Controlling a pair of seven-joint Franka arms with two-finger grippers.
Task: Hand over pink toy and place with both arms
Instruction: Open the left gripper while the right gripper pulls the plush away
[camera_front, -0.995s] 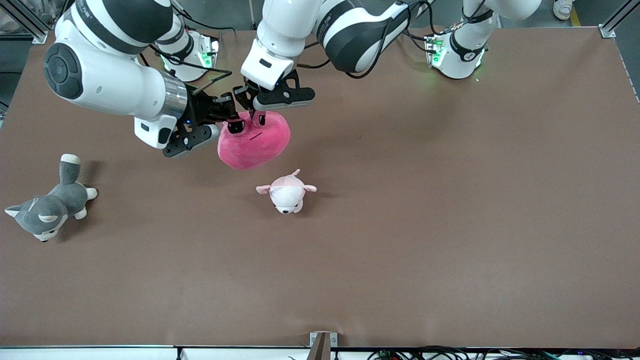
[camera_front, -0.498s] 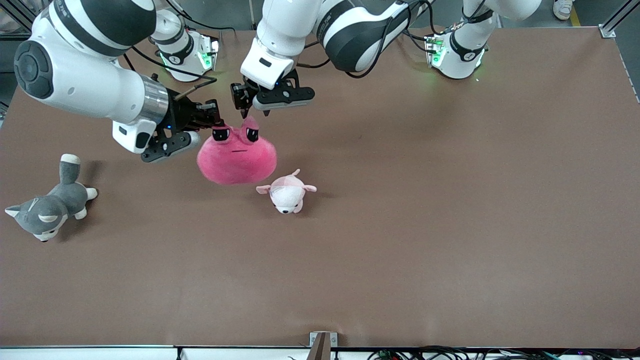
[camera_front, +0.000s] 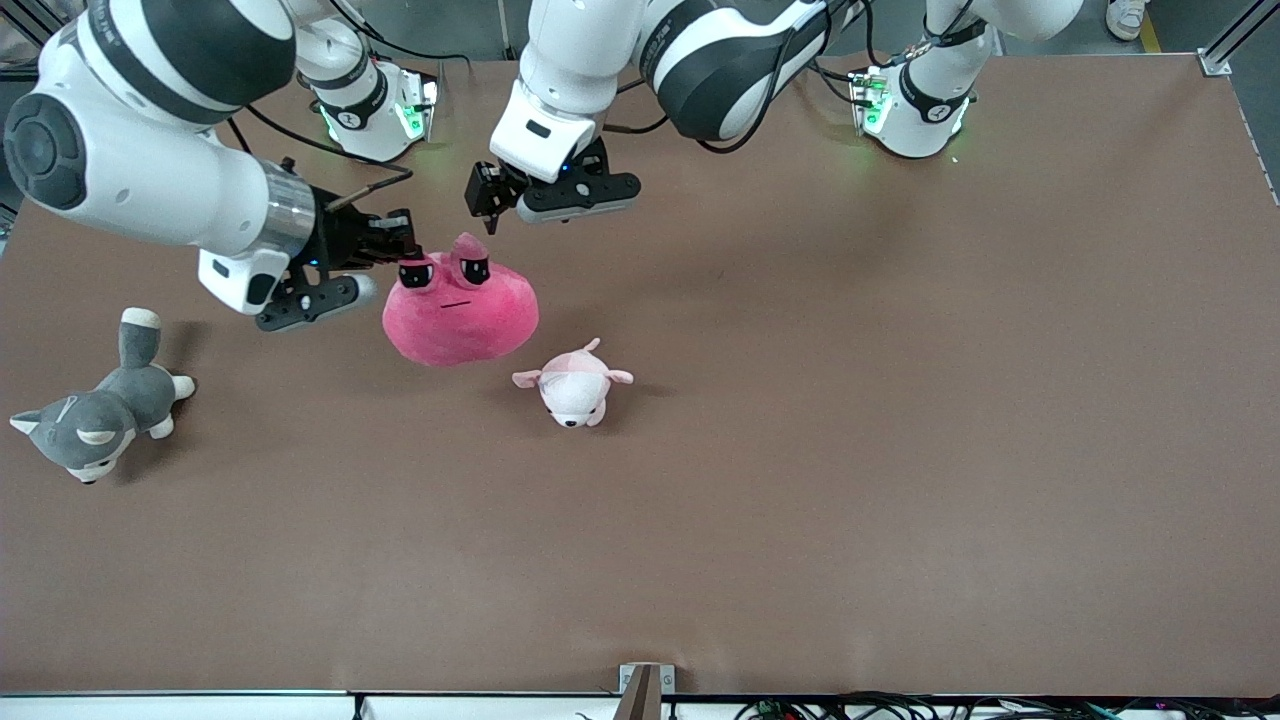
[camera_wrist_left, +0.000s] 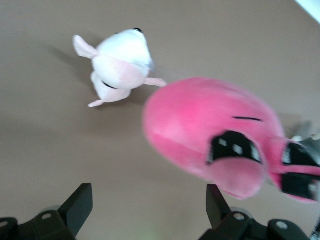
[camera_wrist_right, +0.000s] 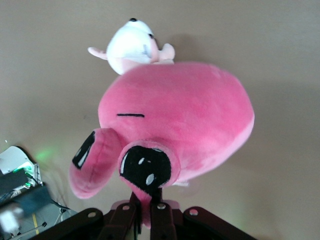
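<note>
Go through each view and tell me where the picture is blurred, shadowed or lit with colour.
Front view: sharp, even light; soft shadows beside the grey-and-white plush dog and small pale plush; green glow at the arm bases. Left wrist view: motion-smeared pink toy. Right wrist view: toy in focus, green tint at one corner.

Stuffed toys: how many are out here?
3. The pink toy hangs from the right pincer; the pale pink-and-white animal lies beside it; the grey dog lies on the right arm's side of the table.

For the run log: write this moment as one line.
stage: handover done | right gripper: shut on pink toy, held above table | left gripper: open, above toy | small pink-white plush: nearer camera
</note>
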